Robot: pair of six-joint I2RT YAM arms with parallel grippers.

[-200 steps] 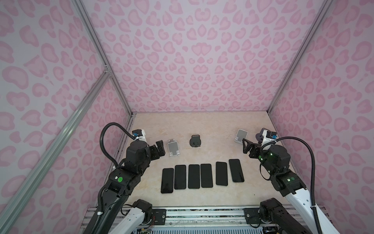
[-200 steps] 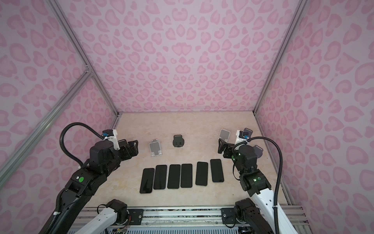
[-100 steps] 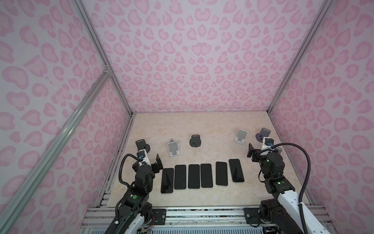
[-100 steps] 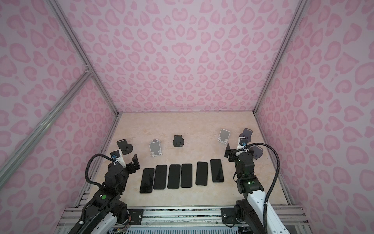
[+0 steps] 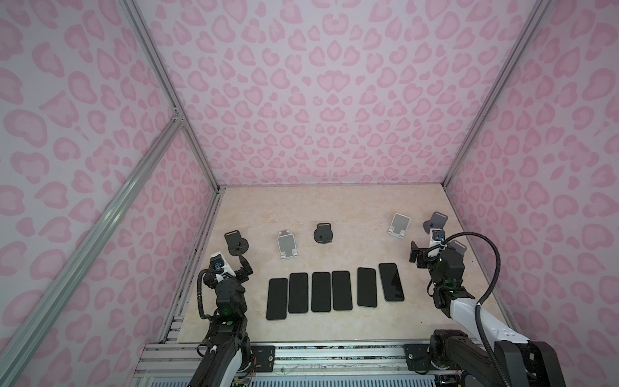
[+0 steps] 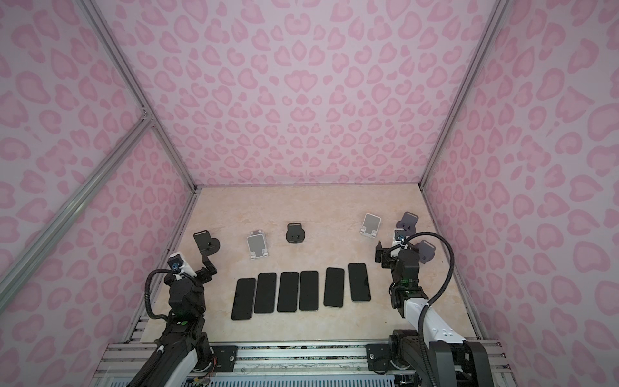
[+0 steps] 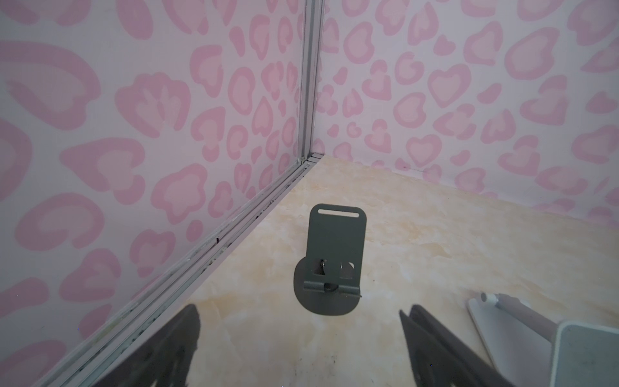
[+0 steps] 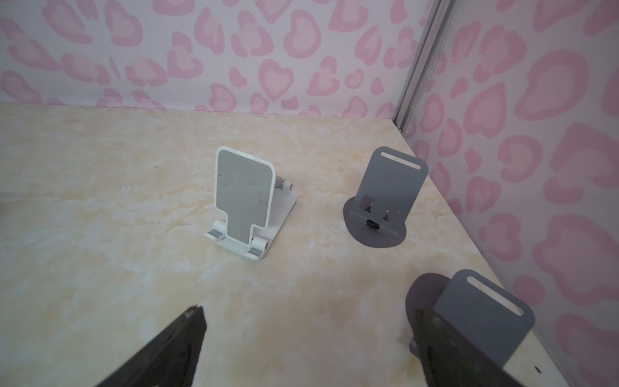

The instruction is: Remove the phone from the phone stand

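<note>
Phones [image 5: 321, 291] lie flat in a row of six on the marbled table [image 5: 335, 207] in both top views. None of the six stands behind them carries one, so the removal looks complete. The left gripper [image 5: 227, 268] and right gripper [image 5: 435, 253] hang at either end of the row, jaws spread wide, holding nothing. Parking well means lifting clear without sweeping a stand.

Left wrist view adds what the top views lack: the dark stand [image 7: 335, 241] sits ahead between the spread fingers, its ledge bare.

Right wrist view shows a white stand [image 8: 243, 194] and a grey stand [image 8: 390, 181], both empty. A nearer grey stand [image 8: 482, 311] sits just beside one finger and is likeliest to be knocked.
</note>
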